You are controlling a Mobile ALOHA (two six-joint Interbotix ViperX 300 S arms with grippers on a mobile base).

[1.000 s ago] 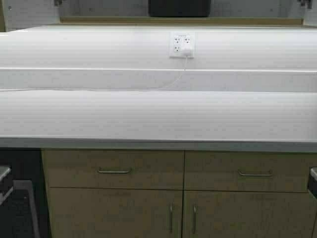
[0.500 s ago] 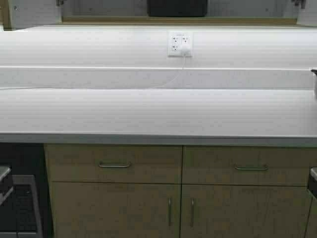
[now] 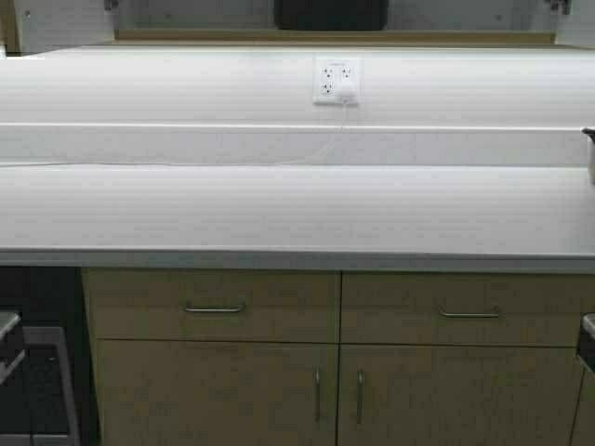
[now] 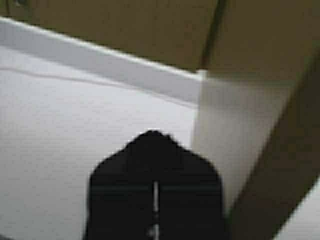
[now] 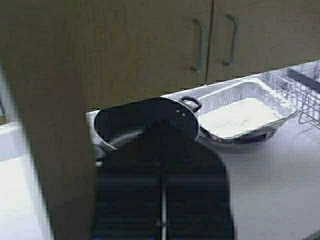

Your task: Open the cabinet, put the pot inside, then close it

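Note:
The black pot [image 3: 330, 13] shows only as a dark shape at the top of the high view, inside the wall cabinet [image 3: 335, 38], above its tan lower edge. Pale door panels stand at the top left [image 3: 56, 23] and the top right [image 3: 576, 28]. Both arms are raised out of the high view. My left gripper [image 4: 155, 137] is shut and empty above a white counter, next to a tan panel edge [image 4: 280, 175]. My right gripper [image 5: 162, 125] is shut and empty beside a tan panel [image 5: 50, 125].
A white counter [image 3: 297, 209] and a backsplash with a wall outlet [image 3: 337, 82] fill the high view, with base cabinets [image 3: 214, 372] below. The right wrist view shows a steel pot [image 5: 120, 120], a foil tray [image 5: 245, 112] and a wire rack [image 5: 305, 90] on a counter.
The robot's base has moved: the whole scene has shifted slightly up and to the left in the high view, and more of the base cabinets shows.

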